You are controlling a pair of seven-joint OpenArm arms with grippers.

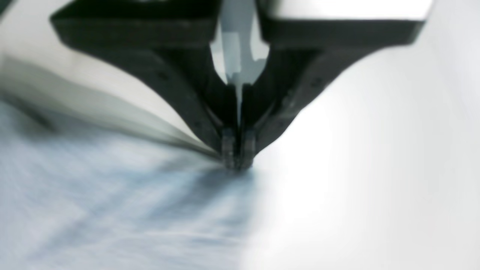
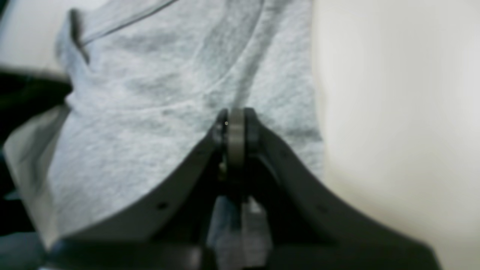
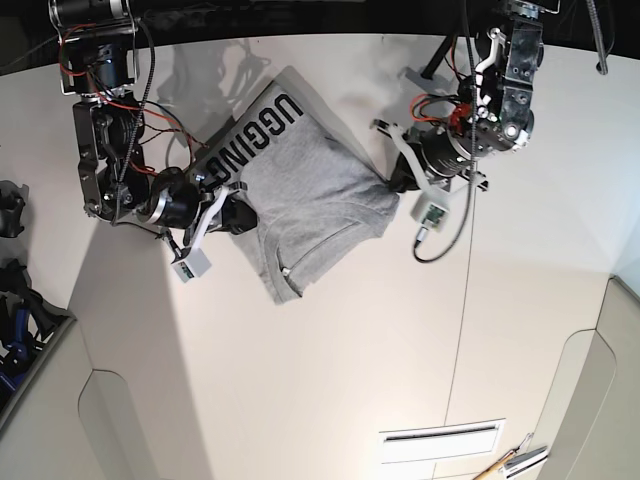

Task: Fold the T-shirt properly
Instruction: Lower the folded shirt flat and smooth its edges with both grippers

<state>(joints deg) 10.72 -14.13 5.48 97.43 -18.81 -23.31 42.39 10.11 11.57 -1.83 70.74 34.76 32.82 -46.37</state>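
T-shirt partly folded on white table, black lettering showing along top fold. Left gripper clenched on T-shirt edge, base-view right side of shirt. Right gripper clenched on T-shirt fabric, opposite side. Shirt spans between both.

Grey T-shirt on white table, arms at both sides
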